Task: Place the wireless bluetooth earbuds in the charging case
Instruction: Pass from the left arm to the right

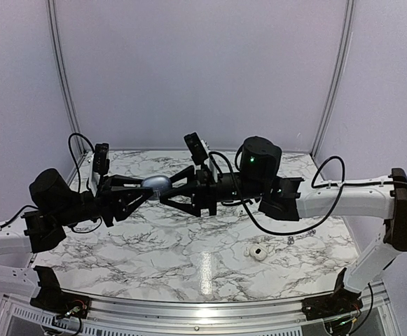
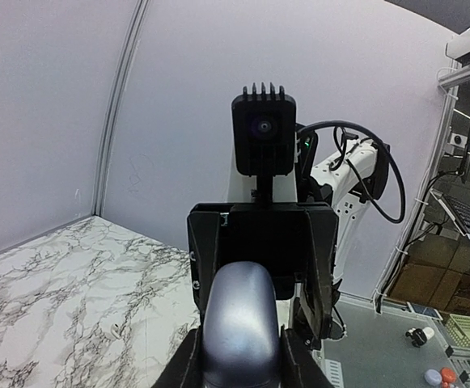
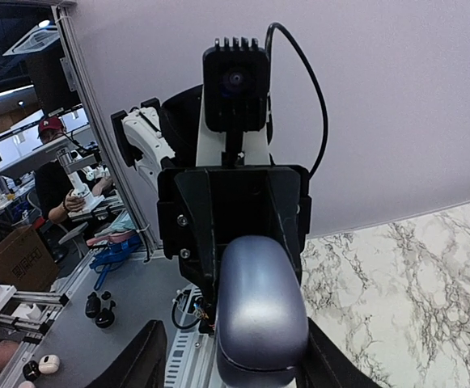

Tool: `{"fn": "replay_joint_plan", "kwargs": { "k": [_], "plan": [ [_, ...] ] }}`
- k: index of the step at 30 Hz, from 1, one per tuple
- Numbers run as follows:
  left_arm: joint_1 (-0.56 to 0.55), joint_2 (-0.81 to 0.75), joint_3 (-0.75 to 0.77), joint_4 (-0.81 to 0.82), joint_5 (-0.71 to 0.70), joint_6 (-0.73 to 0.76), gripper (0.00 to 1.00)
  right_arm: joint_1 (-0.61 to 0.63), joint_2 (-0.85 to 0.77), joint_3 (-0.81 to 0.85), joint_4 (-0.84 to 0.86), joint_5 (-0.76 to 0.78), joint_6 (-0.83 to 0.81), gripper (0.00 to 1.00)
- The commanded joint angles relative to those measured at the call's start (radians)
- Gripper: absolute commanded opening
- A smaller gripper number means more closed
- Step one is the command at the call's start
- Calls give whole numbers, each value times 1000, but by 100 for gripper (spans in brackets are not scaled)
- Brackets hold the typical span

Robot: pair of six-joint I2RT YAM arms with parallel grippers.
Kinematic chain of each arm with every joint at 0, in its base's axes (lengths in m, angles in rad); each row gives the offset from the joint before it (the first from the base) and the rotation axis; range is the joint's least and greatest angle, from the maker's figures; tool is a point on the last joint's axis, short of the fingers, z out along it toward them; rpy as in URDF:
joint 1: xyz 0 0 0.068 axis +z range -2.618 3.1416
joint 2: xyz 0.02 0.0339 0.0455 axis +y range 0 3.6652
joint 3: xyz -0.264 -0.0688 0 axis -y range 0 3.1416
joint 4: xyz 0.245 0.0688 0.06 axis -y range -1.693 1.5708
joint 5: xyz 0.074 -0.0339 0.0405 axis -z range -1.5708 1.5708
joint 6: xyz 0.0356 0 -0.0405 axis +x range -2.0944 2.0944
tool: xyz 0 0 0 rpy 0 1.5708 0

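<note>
The charging case point(image 1: 156, 184), smooth and lavender with no legible marking, hangs high above the tabletop point(image 1: 154, 245), toward its near edge, between the two arms. The left end effector point(image 1: 146, 189) is clamped on it, fingers point(image 2: 188, 365) tight against its sides. The right end effector point(image 1: 167, 190) straddles the opposite end; it is not yet gripping. The wireless bluetooth earbuds point(image 1: 258, 252) lie as a whitish cluster toward the near right corner.
</note>
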Motion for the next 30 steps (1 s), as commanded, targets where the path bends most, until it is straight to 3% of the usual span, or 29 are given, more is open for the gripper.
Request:
{"fn": "replay_joint_plan", "kwargs": {
  "k": [1, 17, 20, 24, 27, 30],
  "plan": [
    [-8, -18, -16, 52, -34, 33, 11, 11, 27, 33, 66, -27, 50, 52],
    [-9, -32, -32, 55, -54, 46, 12, 11, 42, 30, 133, -71, 98, 24],
    [-9, -35, -37, 54, -61, 38, 25, 10, 30, 33, 104, -71, 76, 17],
    [-10, -64, -43, 14, -89, 36, 63, 1, 13, 40, 39, -86, 29, 10],
    [-8, -95, -41, -47, -123, 39, 72, -4, -4, 50, -43, -82, -27, 7],
    [-8, -93, -20, -120, -118, 41, 74, -6, -23, 53, -138, -56, -92, 5]
  ]
}}
